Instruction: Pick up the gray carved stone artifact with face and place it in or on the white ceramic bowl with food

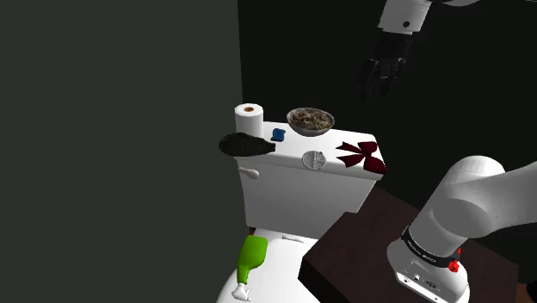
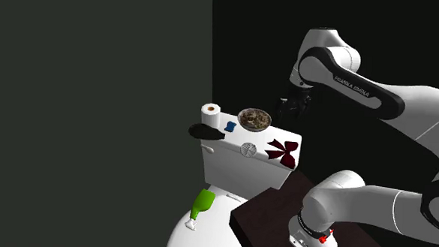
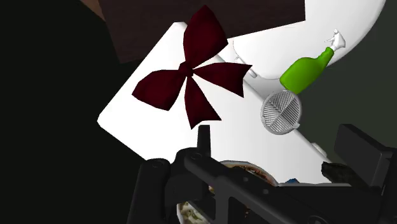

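Note:
The gray carved round artifact (image 1: 315, 159) (image 2: 249, 148) (image 3: 282, 112) lies flat on the white toilet tank lid (image 1: 284, 157), near its front edge. Behind it, the white bowl with brown food (image 1: 311, 120) (image 2: 254, 119) stands at the lid's back; in the wrist view the hand partly hides the bowl's rim (image 3: 249, 170). My gripper (image 1: 381, 82) (image 2: 292, 109) (image 3: 280, 145) hangs in the air above and to the shoulder view's right of the bowl. It is open, with nothing between its fingers.
A dark red bow (image 1: 359, 155) (image 3: 191, 79) lies on the lid beside the artifact. A toilet paper roll (image 1: 249, 119), a small blue object (image 1: 278, 134) and a dark lump (image 1: 245, 145) crowd the lid's other end. A green bottle (image 1: 251, 258) lies on the toilet seat. A dark wall stands left.

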### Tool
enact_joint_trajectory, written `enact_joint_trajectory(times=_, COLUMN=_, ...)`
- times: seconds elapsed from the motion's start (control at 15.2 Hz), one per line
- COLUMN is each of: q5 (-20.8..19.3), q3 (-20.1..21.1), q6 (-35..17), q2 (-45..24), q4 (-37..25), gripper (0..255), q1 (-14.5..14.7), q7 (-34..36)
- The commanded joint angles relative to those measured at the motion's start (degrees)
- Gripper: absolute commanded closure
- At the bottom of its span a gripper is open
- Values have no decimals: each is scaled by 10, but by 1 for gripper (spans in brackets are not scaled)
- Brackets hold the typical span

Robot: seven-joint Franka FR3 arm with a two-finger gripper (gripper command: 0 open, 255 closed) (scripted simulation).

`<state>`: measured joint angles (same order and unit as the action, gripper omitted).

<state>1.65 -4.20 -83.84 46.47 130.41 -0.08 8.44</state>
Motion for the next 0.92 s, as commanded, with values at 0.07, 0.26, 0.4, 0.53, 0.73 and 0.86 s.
enact_joint_trajectory(times=0.07, q5=-4, q3=2, q6=-22, q2=-9, q4=8, gripper=0, q1=8, q7=-15)
enact_joint_trajectory(times=0.26, q5=-16, q3=10, q6=-87, q2=-39, q4=28, gripper=0, q1=31, q7=-57)
enact_joint_trajectory(times=0.4, q5=-23, q3=15, q6=-131, q2=-62, q4=38, gripper=0, q1=46, q7=-84)
enact_joint_trajectory(times=0.53, q5=-31, q3=21, q6=-174, q2=-86, q4=47, gripper=0, q1=60, q7=-109)
enact_joint_trajectory(times=0.73, q5=-43, q3=30, q6=-238, q2=-125, q4=56, gripper=0, q1=81, q7=-146)
enact_joint_trajectory(times=0.86, q5=-52, q3=37, q6=-281, q2=-152, q4=60, gripper=0, q1=93, q7=-169)
